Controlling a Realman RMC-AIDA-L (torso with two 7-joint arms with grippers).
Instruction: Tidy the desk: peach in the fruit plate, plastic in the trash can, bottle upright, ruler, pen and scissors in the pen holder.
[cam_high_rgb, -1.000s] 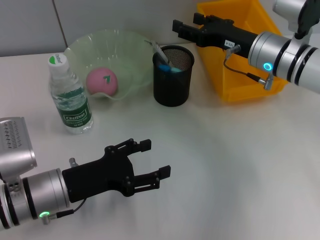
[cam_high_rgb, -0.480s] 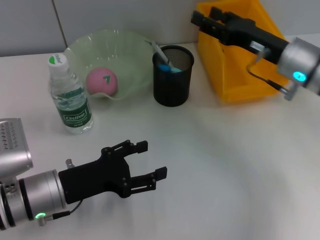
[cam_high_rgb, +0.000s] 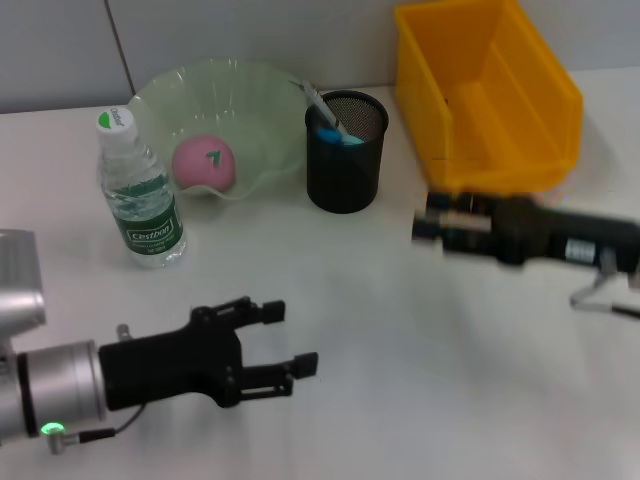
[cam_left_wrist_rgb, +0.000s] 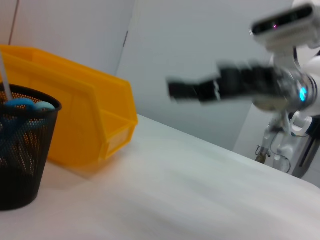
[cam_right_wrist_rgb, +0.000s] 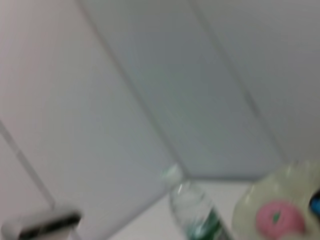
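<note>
A lab: bare white table (cam_high_rgb: 400, 330), plain grey wall panels (cam_left_wrist_rgb: 200, 45).

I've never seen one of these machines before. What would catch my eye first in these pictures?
Probably the bright yellow bin at the back right of the desk, with the right hand a dark blur just in front of it. Then the pink peach in the pale green fruit plate at the back left, beside an upright water bottle. Nearest, the black left hand hangs open above the tabletop.
</note>
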